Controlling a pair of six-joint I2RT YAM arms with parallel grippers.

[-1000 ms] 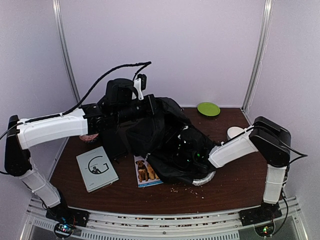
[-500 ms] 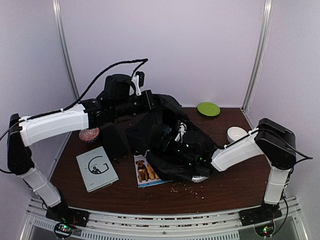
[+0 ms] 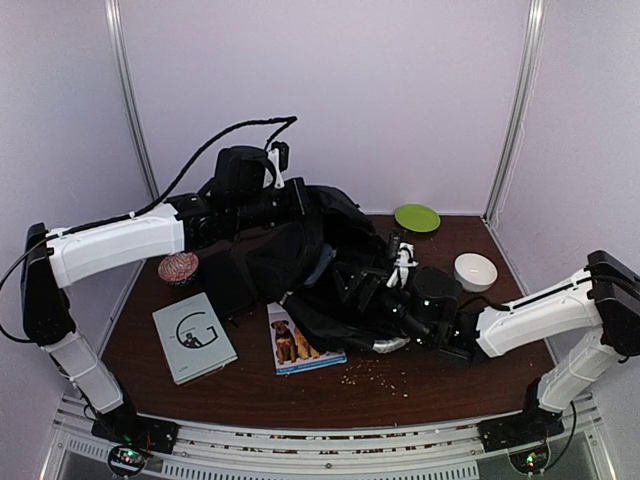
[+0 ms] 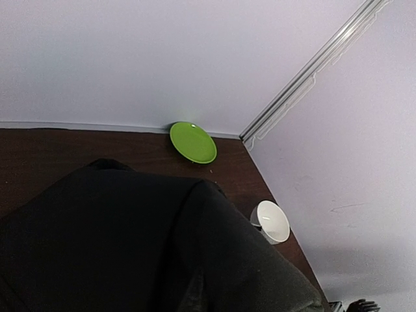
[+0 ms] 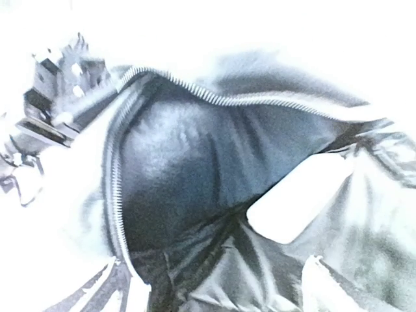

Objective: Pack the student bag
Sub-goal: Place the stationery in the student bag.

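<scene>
Bag: the black bag (image 3: 300, 250) lay slumped across the middle of the brown worktop (image 3: 450, 375). Its back-left part was pulled up off the surface and its front-right part sagged low.
Left hand: the left hand (image 3: 288, 200) was up at the bag's raised top edge, pinched tight on the black cloth. Its own camera caught dark cloth below and the plate and bowl beyond, with no fingers in sight.
Right hand: the right hand (image 3: 352, 292) was raised at the bag's front-right side, pointing left into the folds with its jaws spread wide. I saw nothing between them.
Zip: from the right wrist, the zip (image 5: 221, 97) curved round a gaping dark mouth straight ahead of that hand, though the view was badly washed out.
Book: a grey book (image 3: 194, 337) lay flat to the left of the bag, apart from it.
Booklet: a booklet (image 3: 298, 343) with dogs on its cover lay at the bag's front edge, its far corner under the cloth.
Plate: a green plate (image 3: 417, 217) sat at the back right by the wall, apart from the bag.
Bowl: a white bowl (image 3: 475, 270) stood to the right of the bag, beyond the right forearm.
</scene>
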